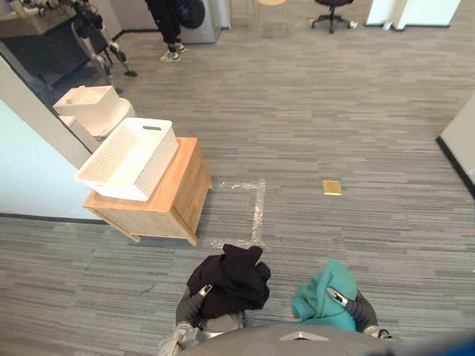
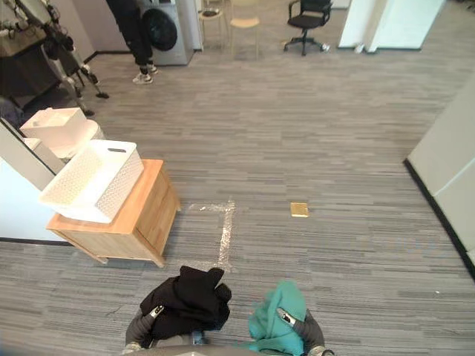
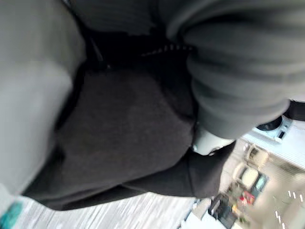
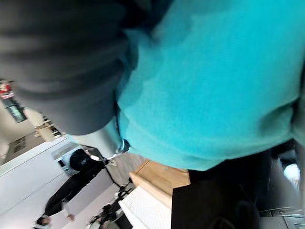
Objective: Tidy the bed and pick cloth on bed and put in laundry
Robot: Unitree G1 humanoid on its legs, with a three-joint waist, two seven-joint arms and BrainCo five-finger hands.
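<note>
Closest in: black cloth (image 1: 230, 278), bunched up, held in left hand (image 1: 190, 304) low in front. Hand's partly buried in it, but it's clamped, not just cradling. Just beside, not touching: teal cloth (image 1: 326, 293) held in right hand (image 1: 355, 307). Same story, clamped. Prob. 1 garment per hand so both go in one trip, kept bundled so no ends drag on the floor. Pickup looks done; drop-off is what's left.

Further out, L to R: white tub (image 1: 100, 115) by the wall, then white lattice basket (image 1: 156, 167), empty, on wooden cabinet (image 1: 178, 185). It's raised, prob. so cloth can be dropped in w/o stooping. Likely the laundry target, ahead and to the left. Next, tape corner (image 1: 257, 204) on the floor, maybe a standing mark, and a small yellow tile (image 1: 332, 188).

Far back: person (image 1: 167, 26), washer (image 2: 159, 30), office chair (image 2: 308, 16).

Count: 2 cloths, 2 white containers, 1 cabinet, 1 person, 1 washer.
</note>
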